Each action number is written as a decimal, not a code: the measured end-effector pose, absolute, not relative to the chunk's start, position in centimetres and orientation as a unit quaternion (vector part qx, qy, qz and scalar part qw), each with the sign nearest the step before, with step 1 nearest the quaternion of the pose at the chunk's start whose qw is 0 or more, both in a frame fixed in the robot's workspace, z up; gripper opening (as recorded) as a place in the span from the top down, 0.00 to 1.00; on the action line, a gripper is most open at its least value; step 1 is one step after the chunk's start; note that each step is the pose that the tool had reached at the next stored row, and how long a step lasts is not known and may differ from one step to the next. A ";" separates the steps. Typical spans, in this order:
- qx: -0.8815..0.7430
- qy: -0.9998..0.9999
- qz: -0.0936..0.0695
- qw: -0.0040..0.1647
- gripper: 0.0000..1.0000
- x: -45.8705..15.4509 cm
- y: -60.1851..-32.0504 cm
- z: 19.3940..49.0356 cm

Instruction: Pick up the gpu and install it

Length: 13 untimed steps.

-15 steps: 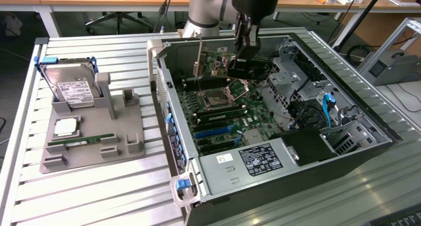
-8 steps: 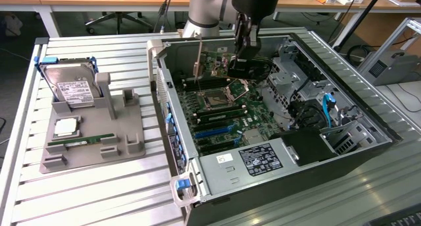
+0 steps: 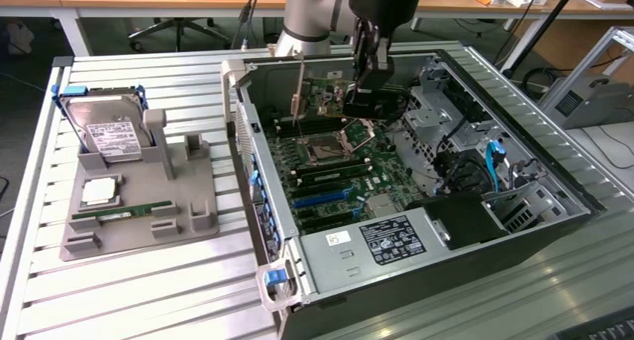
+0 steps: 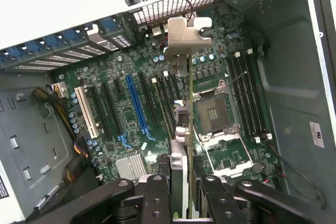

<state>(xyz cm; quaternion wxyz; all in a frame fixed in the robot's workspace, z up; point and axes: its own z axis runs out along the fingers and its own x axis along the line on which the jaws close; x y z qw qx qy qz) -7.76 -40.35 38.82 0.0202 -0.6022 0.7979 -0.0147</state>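
Leftmost in the exterior view, a grey holder carries a hard drive, a CPU and a RAM stick. Next comes the open case, its motherboard facing up. Inside it the gpu stands on edge over the board, bracket toward the rear wall, between the slots and the socket. The gripper has its fingers pinched on the card's other end, one on each face. The card does not sit in a slot.
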 end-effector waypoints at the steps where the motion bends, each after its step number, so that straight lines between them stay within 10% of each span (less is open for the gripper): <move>1: -0.604 0.797 -0.015 0.020 0.73 -7.8 -40.4 38.8; 13: -0.614 0.789 -0.014 0.020 0.73 -7.8 -40.4 38.8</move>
